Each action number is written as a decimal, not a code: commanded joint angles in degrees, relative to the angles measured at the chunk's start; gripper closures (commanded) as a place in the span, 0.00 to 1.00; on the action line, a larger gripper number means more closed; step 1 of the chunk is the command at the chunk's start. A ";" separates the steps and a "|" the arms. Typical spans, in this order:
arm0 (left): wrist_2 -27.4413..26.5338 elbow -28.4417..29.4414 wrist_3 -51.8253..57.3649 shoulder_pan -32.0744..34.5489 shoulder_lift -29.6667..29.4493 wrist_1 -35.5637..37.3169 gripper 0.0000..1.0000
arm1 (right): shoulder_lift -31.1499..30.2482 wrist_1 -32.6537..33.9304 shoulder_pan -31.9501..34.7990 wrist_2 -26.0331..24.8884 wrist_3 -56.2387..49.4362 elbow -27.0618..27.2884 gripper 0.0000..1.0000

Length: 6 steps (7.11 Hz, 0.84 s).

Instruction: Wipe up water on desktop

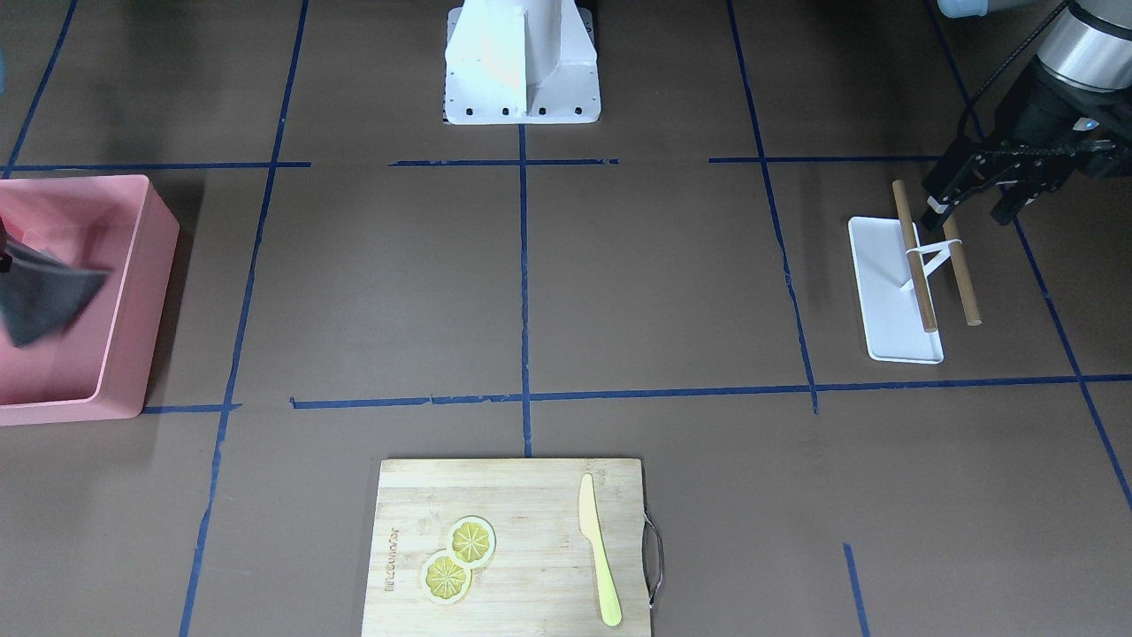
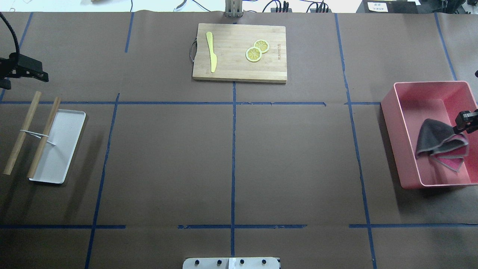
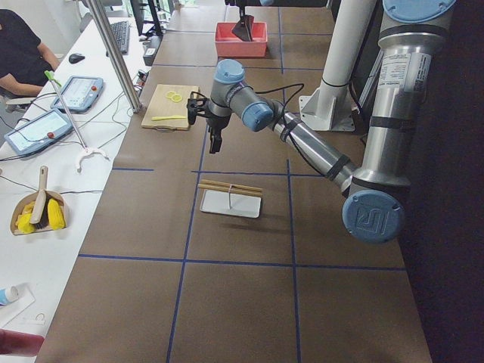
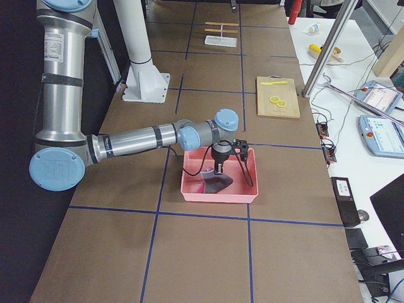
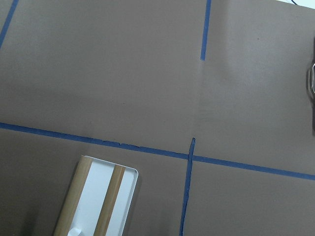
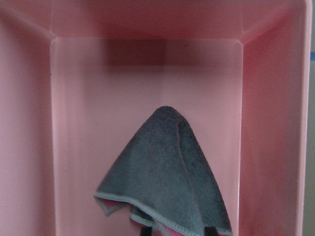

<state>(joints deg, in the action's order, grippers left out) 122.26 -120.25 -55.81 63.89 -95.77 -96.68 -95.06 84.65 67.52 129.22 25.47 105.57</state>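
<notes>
The desktop [image 2: 168,160] is a dark-brown surface with blue tape lines; I see no water on it. My right gripper [image 2: 464,125] is opening to release a grey cloth with a pink underside [image 2: 435,140]. It holds the cloth hanging inside the pink bin [image 2: 388,123], with the cloth's lower edge near the bin floor. In the right wrist view the cloth [image 6: 162,182] drapes down over the bin's pink floor. My left gripper [image 1: 973,202] is open and empty. It hovers over the far end of two wooden sticks [image 1: 915,265].
The two sticks are tied with a white band and lie across a white tray [image 2: 65,149] at the table's left. A bamboo cutting board [image 2: 231,71] with a yellow knife [image 2: 211,52] and two lemon slices [image 2: 257,50] sits at the far edge. The robot base [image 1: 522,62] stands at the near edge.
</notes>
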 commanded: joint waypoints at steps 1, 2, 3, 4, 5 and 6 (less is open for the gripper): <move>0.00 -0.33 0.00 0.00 0.06 0.09 0.00 | 0.14 -0.09 -0.20 0.06 0.28 0.33 0.00; 0.17 -0.42 0.09 0.09 0.15 0.17 0.00 | 0.74 -0.01 0.06 0.76 0.11 2.34 0.00; 0.78 -1.29 4.35 0.26 2.76 0.18 0.00 | 1.01 0.95 3.81 1.81 -0.07 4.36 0.00; 2.27 -1.56 13.18 2.18 6.09 0.52 0.00 | 1.19 1.05 8.72 5.82 -1.46 4.12 0.00; 6.20 -0.87 23.36 6.99 9.17 1.31 0.00 | 0.93 1.22 12.42 6.56 -5.83 3.59 0.00; 9.89 1.58 35.13 12.78 12.16 2.97 0.00 | 1.10 4.62 15.50 6.04 -13.27 2.20 0.00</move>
<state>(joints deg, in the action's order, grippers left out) 128.00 -120.65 -33.66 70.68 -87.24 -95.22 -94.04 86.63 78.88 134.93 19.29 108.91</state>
